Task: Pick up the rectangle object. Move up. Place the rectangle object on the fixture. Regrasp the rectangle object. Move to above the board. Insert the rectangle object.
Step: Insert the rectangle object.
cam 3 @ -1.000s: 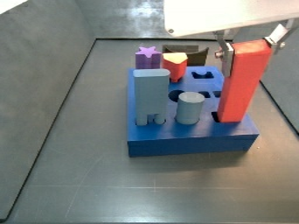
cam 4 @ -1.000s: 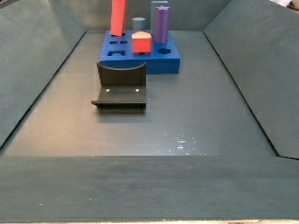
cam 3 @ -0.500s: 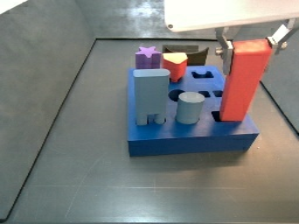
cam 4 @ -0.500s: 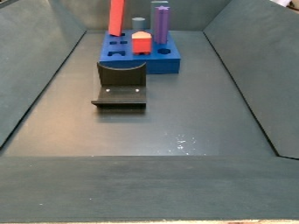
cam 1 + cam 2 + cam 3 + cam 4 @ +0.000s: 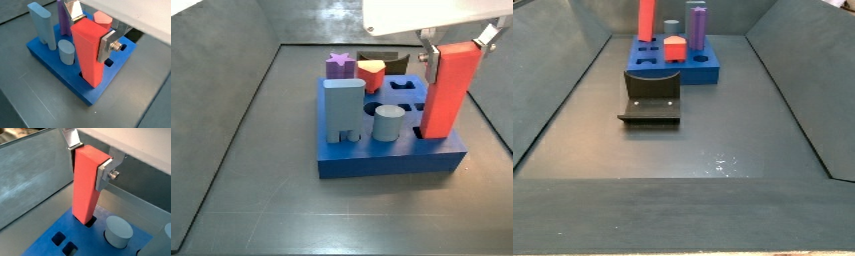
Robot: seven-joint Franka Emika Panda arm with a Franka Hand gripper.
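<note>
Both wrist views look down closely past the claw (image 5: 91, 25) at the board (image 5: 57, 75); both side views share it, near (image 5: 385, 160) and far (image 5: 700, 72).

My pincer (image 5: 90, 25), with its brushed silver metal plates, is gripping the long red rectangular block (image 5: 90, 50) of smooth matt plastic. The thick blue plastic board (image 5: 63, 75) is looking equally matt. The dark grey metal floor (image 5: 714, 140) is showing a dull, scuffed sheen.
</note>
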